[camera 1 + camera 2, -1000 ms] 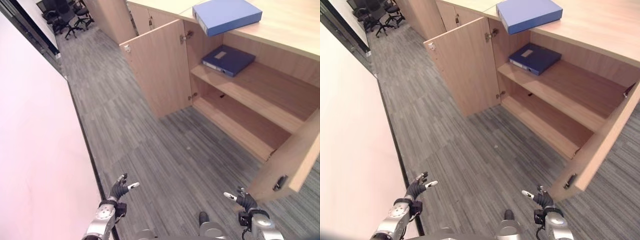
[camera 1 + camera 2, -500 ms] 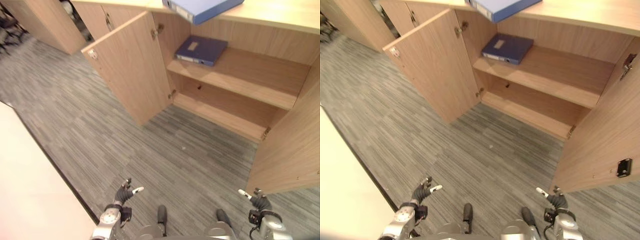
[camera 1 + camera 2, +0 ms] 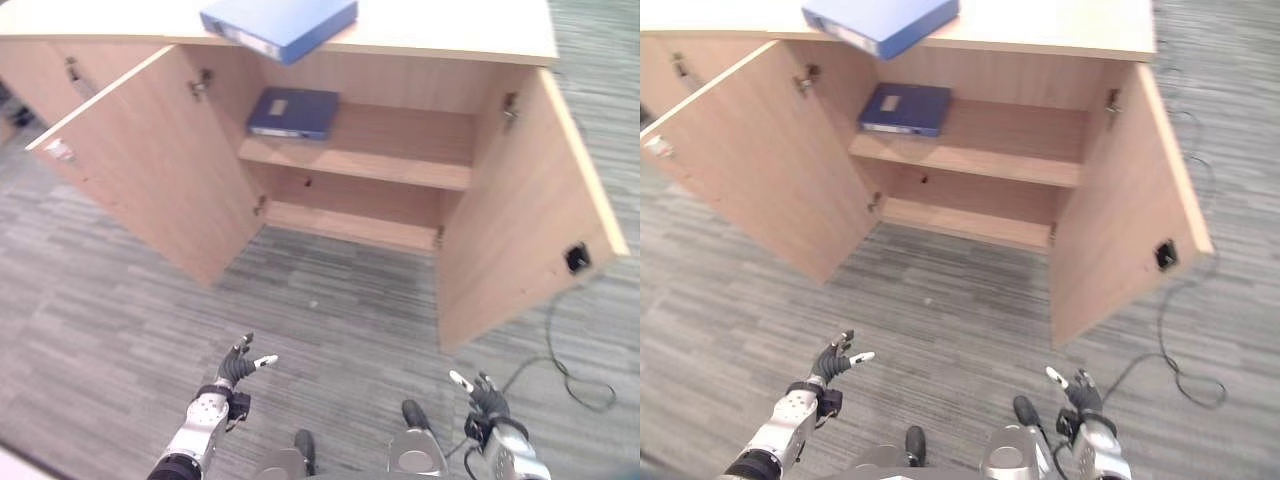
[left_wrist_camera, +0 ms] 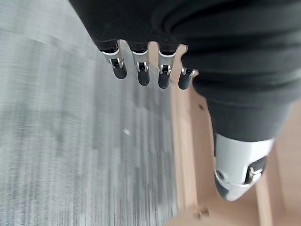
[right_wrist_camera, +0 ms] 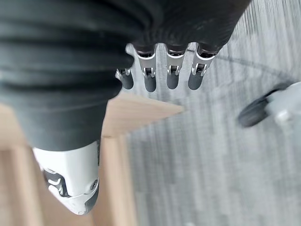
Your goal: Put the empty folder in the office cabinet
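A: The light blue plastic ring-binder folder (image 3: 280,24) on the cabinet top is cut off by the upper edge.

B: And the pale wooden left cabinet door (image 3: 150,170)?

A: Its open slab hides part of the neighbouring cabinet's front.

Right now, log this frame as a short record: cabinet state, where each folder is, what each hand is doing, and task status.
cabinet: office cabinet, both doors swung open, two shelves showing
folder on top: lighter blue folder lying flat on the cabinet top, one corner past the front edge
folder inside: darker blue folder flat on the upper shelf, at its left end
lower shelf: bare
left hand: open, holding nothing, low over the carpet
right hand: open, holding nothing
task status: neither folder grasped yet
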